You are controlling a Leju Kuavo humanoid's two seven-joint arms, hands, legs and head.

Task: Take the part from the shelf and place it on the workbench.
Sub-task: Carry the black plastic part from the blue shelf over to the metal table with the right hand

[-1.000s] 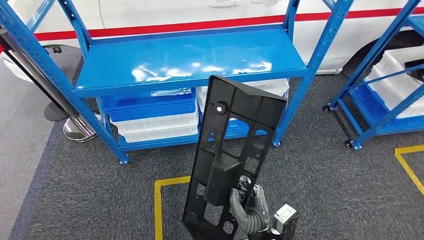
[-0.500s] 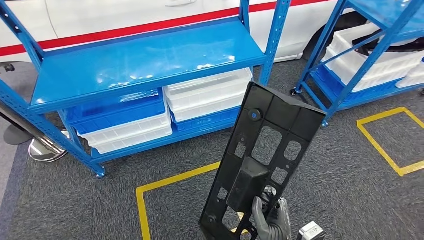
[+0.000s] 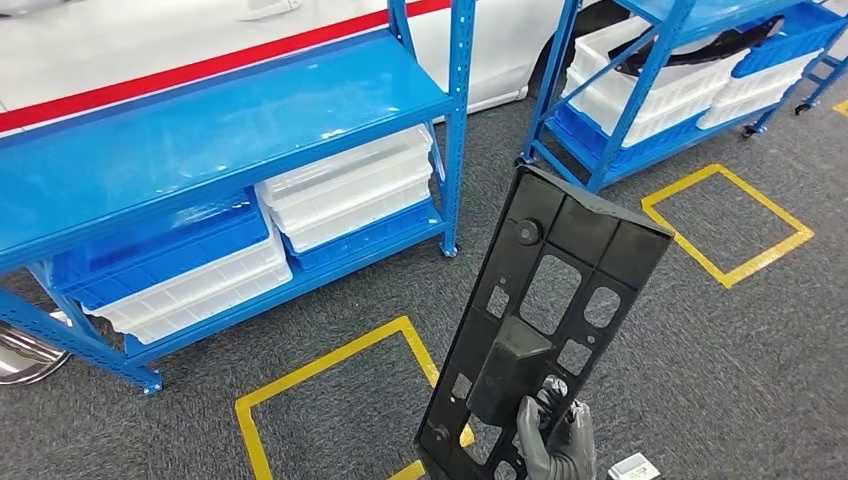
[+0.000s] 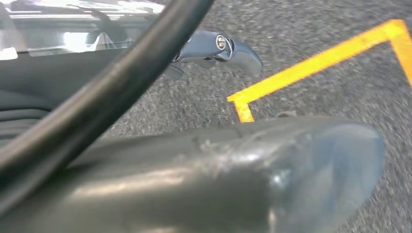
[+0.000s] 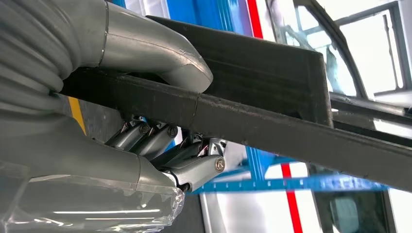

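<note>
Part in hand, off the shelf, carry step under way.

The right hand (image 3: 556, 447) gripped the black part (image 3: 548, 320) near its lower end and held it upright, tilted a little, above the carpet (image 3: 720, 380), well apart from the blue shelf (image 3: 210, 130); no bench showed, so by my judgement the fetch was done and the carry was in hand. The next move would call for finding the bench, keeping the tall part steady and clear of the shelf posts, then lowering it flat. The right wrist view showed what the head view hid: the thumb (image 5: 160, 53) lay over one face of the part's edge and the fingers (image 5: 160, 145) curled under the other. The left wrist view showed the left hand (image 4: 214, 48) above the carpet near a yellow floor line (image 4: 311, 63), seemingly holding nothing; whether its fingers were spread or curled I cannot tell.
</note>
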